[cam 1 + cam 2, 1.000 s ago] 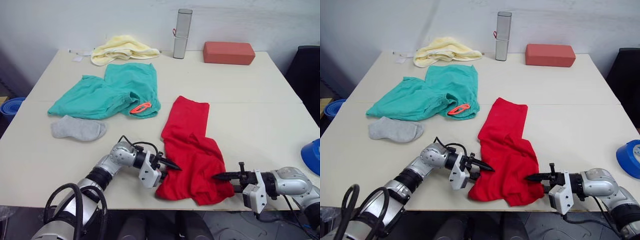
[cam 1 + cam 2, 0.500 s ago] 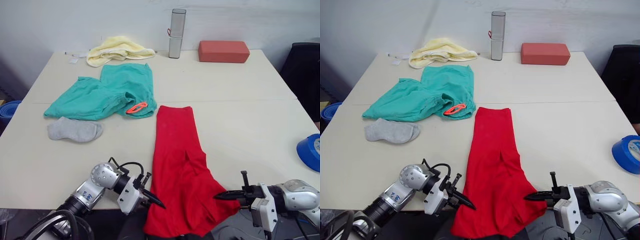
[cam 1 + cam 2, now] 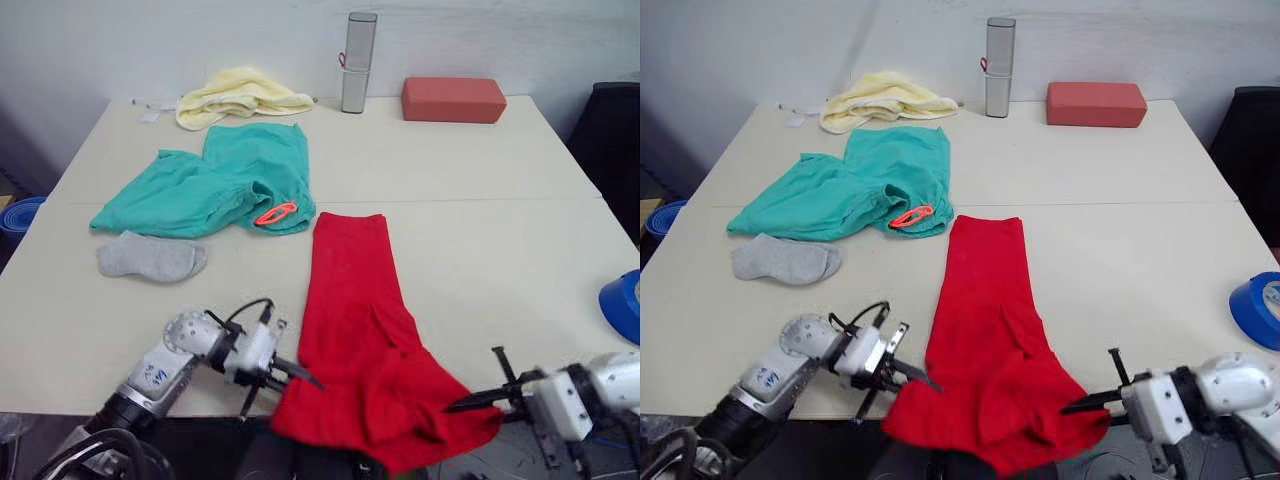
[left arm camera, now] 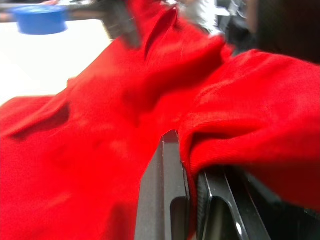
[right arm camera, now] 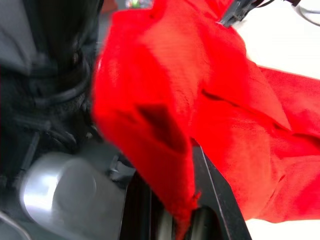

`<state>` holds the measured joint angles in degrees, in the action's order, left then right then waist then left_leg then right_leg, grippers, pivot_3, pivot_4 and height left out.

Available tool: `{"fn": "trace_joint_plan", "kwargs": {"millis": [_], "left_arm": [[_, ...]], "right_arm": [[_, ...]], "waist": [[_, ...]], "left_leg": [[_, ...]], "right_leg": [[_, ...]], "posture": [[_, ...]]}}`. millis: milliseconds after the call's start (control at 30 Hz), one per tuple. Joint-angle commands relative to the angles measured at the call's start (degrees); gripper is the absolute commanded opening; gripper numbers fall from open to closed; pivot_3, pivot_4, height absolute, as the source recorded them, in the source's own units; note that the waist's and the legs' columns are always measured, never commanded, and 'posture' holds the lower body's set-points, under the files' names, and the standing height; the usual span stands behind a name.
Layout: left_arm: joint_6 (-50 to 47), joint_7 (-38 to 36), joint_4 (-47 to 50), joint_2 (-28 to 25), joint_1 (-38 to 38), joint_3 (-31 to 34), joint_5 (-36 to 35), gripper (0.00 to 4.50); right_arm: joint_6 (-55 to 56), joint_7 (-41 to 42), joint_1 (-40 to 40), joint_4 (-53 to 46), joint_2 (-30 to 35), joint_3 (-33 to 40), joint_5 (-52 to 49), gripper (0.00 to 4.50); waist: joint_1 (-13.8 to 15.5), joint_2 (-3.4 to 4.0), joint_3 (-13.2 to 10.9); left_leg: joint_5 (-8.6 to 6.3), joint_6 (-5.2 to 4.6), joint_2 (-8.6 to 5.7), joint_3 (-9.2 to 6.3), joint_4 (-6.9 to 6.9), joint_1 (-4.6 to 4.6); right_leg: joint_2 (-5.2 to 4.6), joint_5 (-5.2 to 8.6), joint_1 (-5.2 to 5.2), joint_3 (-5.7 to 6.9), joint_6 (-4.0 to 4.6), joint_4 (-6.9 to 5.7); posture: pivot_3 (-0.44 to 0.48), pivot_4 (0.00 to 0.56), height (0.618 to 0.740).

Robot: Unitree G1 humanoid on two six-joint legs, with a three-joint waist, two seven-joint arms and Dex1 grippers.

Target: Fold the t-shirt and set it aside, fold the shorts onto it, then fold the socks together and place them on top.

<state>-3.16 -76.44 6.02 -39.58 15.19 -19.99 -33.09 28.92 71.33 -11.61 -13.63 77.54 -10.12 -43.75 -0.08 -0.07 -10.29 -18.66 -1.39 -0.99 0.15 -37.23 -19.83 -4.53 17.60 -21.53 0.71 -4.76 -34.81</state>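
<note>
I am pinching the t-shirt (image 3: 355, 330) hem low in frame with left gripper (image 3: 300, 377) and right gripper (image 3: 468, 402), both clamped, probably to stretch it flat.

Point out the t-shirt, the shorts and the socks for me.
t-shirt (image 3: 352, 300): left eye view, mid body.
shorts (image 3: 220, 180): left eye view, middle of the fabric.
socks (image 3: 152, 260): left eye view, centre.

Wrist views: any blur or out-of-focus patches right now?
Left wrist view: the t-shirt is soft, the blue tape roll behind it blurred. Right wrist view: the red cloth smears along its near edge, and the dark background is out of focus.
</note>
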Motion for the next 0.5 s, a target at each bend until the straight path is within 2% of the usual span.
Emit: {"fn": "trace_joint_plan", "kwargs": {"millis": [33,133,267,300,400,500], "left_arm": [[-8.95,0.35,1.39,-0.28,1.5,3.13,-4.17,0.02],[-16.63,2.65,-0.26,1.01,4.27,6.12,-6.83,0.02],[-24.32,5.79,-3.98,3.71,8.24,9.67,-8.71,0.02],[-26.54,6.93,-5.47,4.46,9.57,10.53,-8.95,0.02],[-31.55,9.7,-9.86,6.78,13.38,12.85,-9.18,0.02],[-34.69,12.96,-15.43,9.11,17.45,14.03,-7.2,0.02]], "right_arm": [[-11.52,2.09,4.22,-2.95,-1.27,2.87,-5.19,0.0],[-22.63,1.22,12.56,-2.18,-5.29,3.02,-7.45,0.0],[-32.63,0.28,23.04,2.61,-12.51,2.33,-5.26,0.0],[-34.41,-0.41,26.01,4.96,-14.91,1.98,-3.85,0.0],[-37.36,-1.95,33.91,12.65,-21.88,1.51,1.43,0.0],[-38.05,-3.16,40.5,21.02,-27.5,1.37,7.72,0.0]], "waist": [[0.04,0.03,0.01],[0.06,-0.02,-0.02],[0.12,-0.05,-0.04],[0.11,-0.04,-0.03],[0.1,-0.06,-0.05],[0.07,-0.06,-0.05]], "left_leg": [[0.0,0.02,0.0,-0.05,-0.01,-0.09],[0.01,0.06,-0.01,-0.15,-0.13,-0.52],[0.06,0.16,-0.05,-0.28,-0.18,-0.82],[0.23,0.46,-0.06,-0.3,-0.19,-0.86],[0.27,0.53,-0.13,-0.37,-0.62,-1.49],[0.28,0.53,-0.17,-0.38,-0.81,-1.56]], "right_leg": [[0.0,-0.01,-0.05,0.04,-0.01,0.04],[0.0,-0.1,-0.39,0.16,-0.17,0.11],[0.0,-0.12,-0.64,0.29,-0.22,0.09],[0.01,-0.13,-0.67,0.33,-0.23,0.09],[0.01,-0.16,-1.15,0.38,-0.29,-0.23],[0.02,-0.18,-1.15,0.39,-0.33,-0.32]], "posture": [[0.0,0.15,0.74],[0.0,0.15,0.74],[0.0,0.15,0.74],[0.0,0.15,0.74],[0.0,0.15,0.74],[0.0,0.15,0.74]]}}
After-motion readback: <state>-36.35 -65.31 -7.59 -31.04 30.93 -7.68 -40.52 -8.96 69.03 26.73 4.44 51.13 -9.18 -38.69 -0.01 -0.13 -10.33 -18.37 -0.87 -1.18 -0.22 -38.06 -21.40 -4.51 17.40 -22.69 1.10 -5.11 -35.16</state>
